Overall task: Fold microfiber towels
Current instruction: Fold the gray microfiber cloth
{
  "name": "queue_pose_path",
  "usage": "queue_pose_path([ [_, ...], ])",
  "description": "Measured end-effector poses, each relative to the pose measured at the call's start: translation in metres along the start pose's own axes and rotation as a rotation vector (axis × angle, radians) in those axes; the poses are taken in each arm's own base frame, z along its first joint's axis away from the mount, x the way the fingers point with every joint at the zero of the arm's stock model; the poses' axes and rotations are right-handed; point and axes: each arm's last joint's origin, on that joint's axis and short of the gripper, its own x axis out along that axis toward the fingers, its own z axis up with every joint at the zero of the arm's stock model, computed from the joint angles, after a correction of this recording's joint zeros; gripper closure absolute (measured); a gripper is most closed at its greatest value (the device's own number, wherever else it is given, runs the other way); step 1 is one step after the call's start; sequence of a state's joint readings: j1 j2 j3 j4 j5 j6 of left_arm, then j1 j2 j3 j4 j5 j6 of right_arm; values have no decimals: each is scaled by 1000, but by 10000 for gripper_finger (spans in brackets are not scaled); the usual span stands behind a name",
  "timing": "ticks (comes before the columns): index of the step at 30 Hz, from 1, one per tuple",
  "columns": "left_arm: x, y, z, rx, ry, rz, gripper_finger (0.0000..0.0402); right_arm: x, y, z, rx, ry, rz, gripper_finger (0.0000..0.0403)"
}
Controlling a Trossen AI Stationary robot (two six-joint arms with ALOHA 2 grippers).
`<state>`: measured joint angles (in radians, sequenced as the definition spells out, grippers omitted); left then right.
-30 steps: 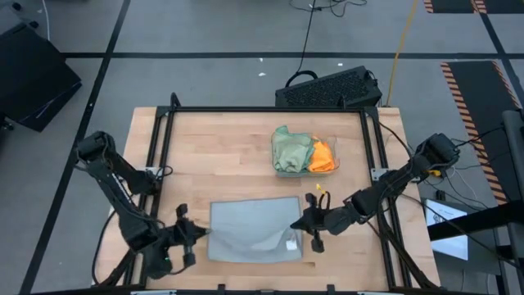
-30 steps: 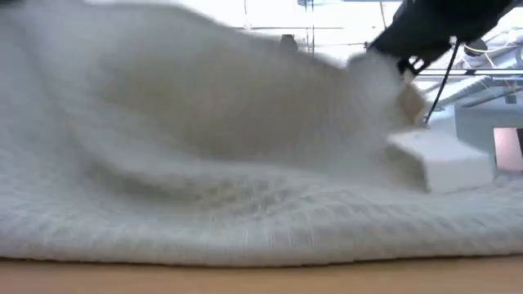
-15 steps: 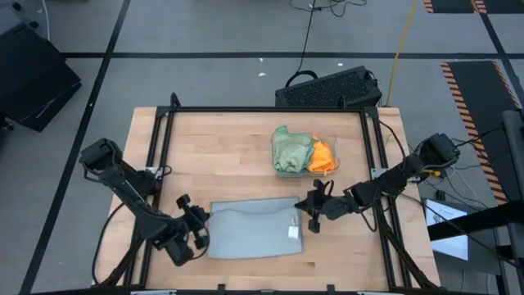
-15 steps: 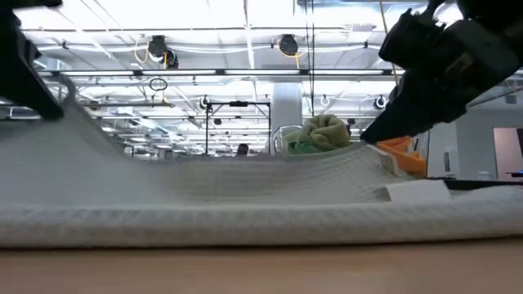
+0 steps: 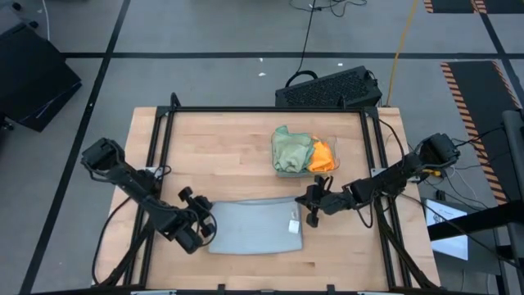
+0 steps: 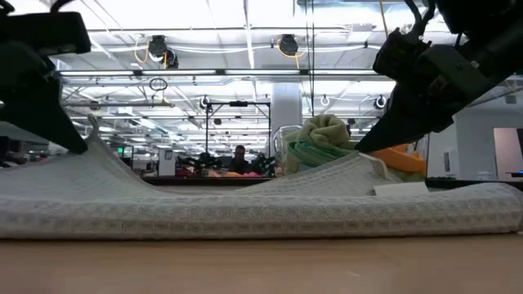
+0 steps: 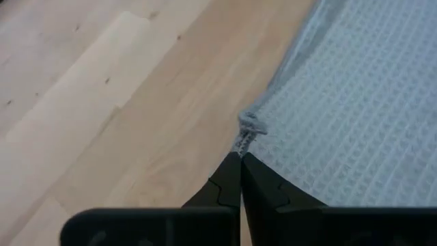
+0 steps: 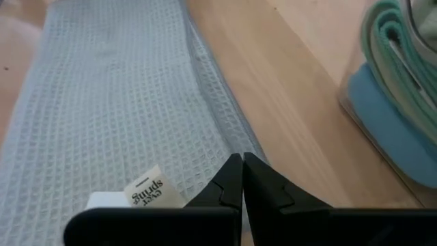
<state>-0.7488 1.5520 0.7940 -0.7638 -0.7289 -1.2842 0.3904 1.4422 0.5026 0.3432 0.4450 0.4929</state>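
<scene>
A light grey microfiber towel [image 5: 254, 228] lies on the wooden table near its front edge, doubled over, with a white label [image 5: 293, 228] on top at its right. My left gripper [image 5: 206, 223] is shut on its far left corner. My right gripper [image 5: 308, 206] is shut on its far right corner. In the low view both corners stand raised, the left gripper [image 6: 78, 145] on one side and the right gripper [image 6: 369, 149] on the other. More towels, pale green [image 5: 291, 149] and orange [image 5: 323, 156], sit bunched in a clear tray. My left gripper pinches the towel's bunched corner tip [image 7: 248, 130] between its two fingertips, slanting down from the table's left. That corner is held a little above the table [image 6: 96, 139] and the cloth slopes down from it onto the rest. One layer or several, I cannot tell. My right gripper pinches the towel's edge at its far right corner [image 8: 232, 147] between its fingertips, slanting down from the table's right. The corner is held slightly raised [image 6: 359, 159]; the rest of the towel lies flat on the table. The fingertips hide the layers.
The clear tray [image 5: 334, 168] stands at the far right of the table, close to my right gripper, and shows in the right wrist view with stacked towels [image 8: 396, 75]. A black case [image 5: 327, 88] lies beyond the far edge. Black frame rails [image 5: 161, 147] border the table. Bare wood [image 5: 213, 152] lies far left.
Both grippers have gone toward the table's far edge and down, staying shut. They have carried the towel's lifted edge over the rest of it. The towel has folded over and sunk from a high billow to lying low, now shorter from near to far.
</scene>
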Motion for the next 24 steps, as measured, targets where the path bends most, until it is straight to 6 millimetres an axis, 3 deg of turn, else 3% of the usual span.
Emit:
queue_pose_path([
  [18, 5, 3, 3, -17, 5, 20, 387, 1, -7, -2, -1, 20, -83, 393],
  [24, 6, 3, 4, -48, 13, 18, 374, 2, -8, -2, 3, 17, -88, 351],
])
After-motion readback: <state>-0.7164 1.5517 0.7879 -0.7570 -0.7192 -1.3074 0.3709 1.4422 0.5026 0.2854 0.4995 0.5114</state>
